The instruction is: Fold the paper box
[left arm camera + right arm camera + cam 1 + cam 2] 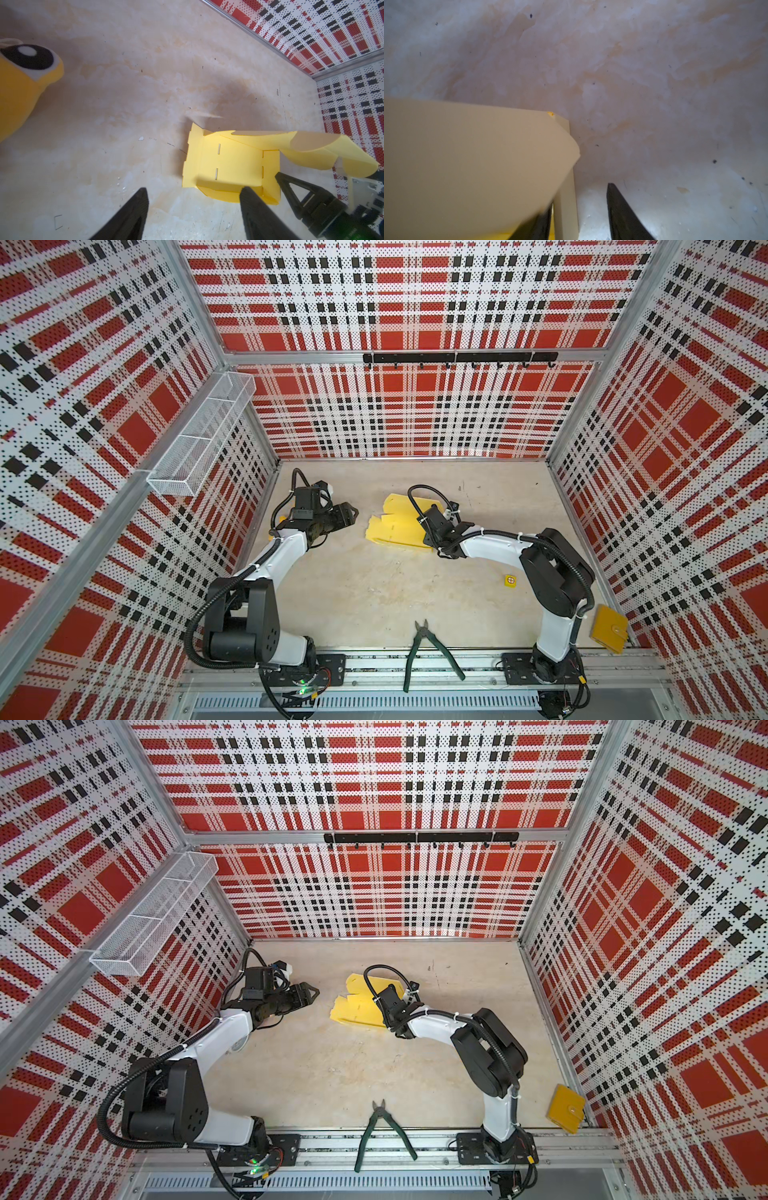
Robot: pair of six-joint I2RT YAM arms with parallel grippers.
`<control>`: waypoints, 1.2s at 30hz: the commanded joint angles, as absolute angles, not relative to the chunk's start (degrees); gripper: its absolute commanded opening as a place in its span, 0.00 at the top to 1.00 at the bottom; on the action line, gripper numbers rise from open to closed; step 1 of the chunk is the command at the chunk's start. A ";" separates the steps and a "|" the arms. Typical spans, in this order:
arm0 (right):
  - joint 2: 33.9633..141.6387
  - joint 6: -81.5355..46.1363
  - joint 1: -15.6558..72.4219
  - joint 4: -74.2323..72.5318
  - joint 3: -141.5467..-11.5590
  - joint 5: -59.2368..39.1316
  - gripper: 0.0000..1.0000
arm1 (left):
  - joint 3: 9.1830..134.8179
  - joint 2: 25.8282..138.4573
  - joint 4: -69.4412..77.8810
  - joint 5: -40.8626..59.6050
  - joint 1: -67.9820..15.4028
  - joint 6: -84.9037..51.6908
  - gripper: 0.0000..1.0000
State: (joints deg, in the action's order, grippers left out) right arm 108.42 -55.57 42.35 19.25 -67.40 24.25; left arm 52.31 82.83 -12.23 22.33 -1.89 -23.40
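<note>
Right claw straddling paper box flap, long axis left-right

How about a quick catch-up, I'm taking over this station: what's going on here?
Two robot arms are folding the paper box, which lies partly folded with some flaps raised. The right gripper is at the box's right end, its jaws apart around one flap edge, not clamped on it. The left gripper hovers open just left of the box, touching nothing.
</note>
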 commanded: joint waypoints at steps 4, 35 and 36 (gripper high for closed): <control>110.60 -50.40 40.72 18.45 -69.63 21.42 0.72 | 52.58 82.67 -9.84 22.47 -0.28 -23.48 0.27; 68.99 -17.20 17.38 -4.83 -34.13 -25.41 1.00 | 59.65 86.83 -7.99 50.14 -7.99 -6.71 0.36; 68.57 -17.55 17.05 -6.63 -33.31 -27.26 1.00 | 60.00 86.85 -7.99 51.85 -8.12 -6.36 0.37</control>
State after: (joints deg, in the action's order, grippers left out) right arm 70.59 -18.59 17.85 3.16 -35.53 -16.14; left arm 58.19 86.30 -9.34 45.65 -7.66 -6.76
